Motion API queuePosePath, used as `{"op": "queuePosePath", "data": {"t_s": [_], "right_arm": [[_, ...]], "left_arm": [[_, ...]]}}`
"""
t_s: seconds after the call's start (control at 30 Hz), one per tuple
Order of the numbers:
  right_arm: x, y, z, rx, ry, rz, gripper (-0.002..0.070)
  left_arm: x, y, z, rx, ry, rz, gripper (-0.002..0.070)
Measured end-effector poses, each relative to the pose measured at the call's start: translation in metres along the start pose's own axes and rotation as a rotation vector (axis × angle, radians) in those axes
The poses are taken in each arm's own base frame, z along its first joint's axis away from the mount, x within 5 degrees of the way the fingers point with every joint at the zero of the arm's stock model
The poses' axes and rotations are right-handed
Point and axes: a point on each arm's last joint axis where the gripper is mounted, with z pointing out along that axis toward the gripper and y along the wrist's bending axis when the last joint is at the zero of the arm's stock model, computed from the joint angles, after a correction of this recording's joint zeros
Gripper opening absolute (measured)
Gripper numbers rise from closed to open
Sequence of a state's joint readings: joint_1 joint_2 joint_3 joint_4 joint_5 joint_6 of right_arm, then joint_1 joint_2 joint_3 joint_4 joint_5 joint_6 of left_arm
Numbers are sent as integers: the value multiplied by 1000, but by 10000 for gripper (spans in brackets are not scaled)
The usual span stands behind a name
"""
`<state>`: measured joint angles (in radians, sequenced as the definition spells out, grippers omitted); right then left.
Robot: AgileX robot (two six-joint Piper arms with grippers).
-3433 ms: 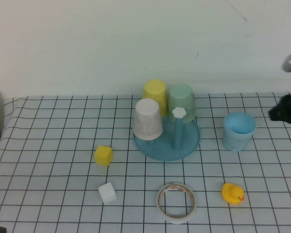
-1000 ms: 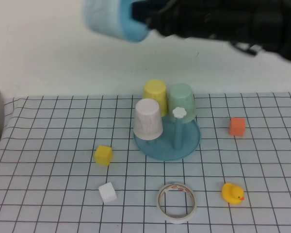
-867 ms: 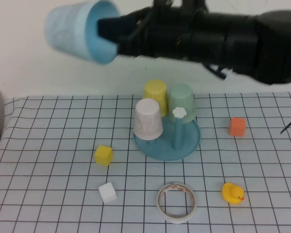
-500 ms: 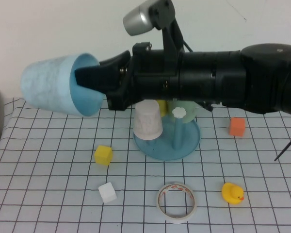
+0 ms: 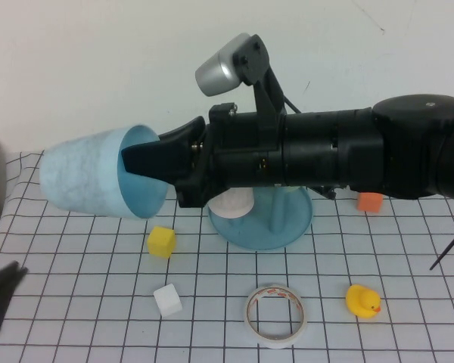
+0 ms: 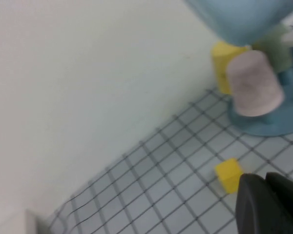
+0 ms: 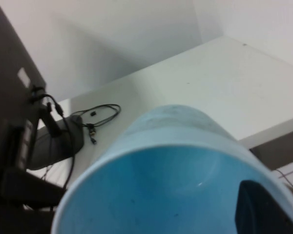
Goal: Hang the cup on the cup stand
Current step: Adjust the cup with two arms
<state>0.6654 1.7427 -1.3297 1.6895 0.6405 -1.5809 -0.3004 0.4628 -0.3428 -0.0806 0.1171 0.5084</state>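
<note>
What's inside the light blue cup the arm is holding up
One finger of the right gripper reaches into the light blue cup, pinching its rim. Otherwise only bare blue wall shows; the cup's bottom is partly hidden. The left gripper is raised, shut.

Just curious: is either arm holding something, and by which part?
The right gripper holds the light blue cup by its rim, one finger inside. The left gripper, raised at the table's left, holds nothing.
</note>
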Motion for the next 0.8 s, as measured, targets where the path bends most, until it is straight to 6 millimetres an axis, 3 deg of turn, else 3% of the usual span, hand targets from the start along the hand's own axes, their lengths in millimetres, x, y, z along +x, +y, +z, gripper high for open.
{"op": "queuePosePath", "data": {"t_s": [0.13, 0.23, 0.6, 0.73, 0.8], "right_arm": [[0, 2, 0, -25, 0, -20, 18], [0, 2, 0, -27, -1, -40, 18], [0, 3, 0, -36, -4, -202, 18], [0, 4, 0, -40, -6, -278, 18], [0, 4, 0, -42, -7, -315, 18]], "left_arm": [[-1, -7, 0, 68, -9, -36, -1], [-3, -7, 0, 72, -24, -183, -1], [-15, -2, -1, 110, -130, -1335, 17], [-16, 1, -1, 143, -140, -1823, 138], [-16, 1, -1, 152, -137, -1935, 227]]}}
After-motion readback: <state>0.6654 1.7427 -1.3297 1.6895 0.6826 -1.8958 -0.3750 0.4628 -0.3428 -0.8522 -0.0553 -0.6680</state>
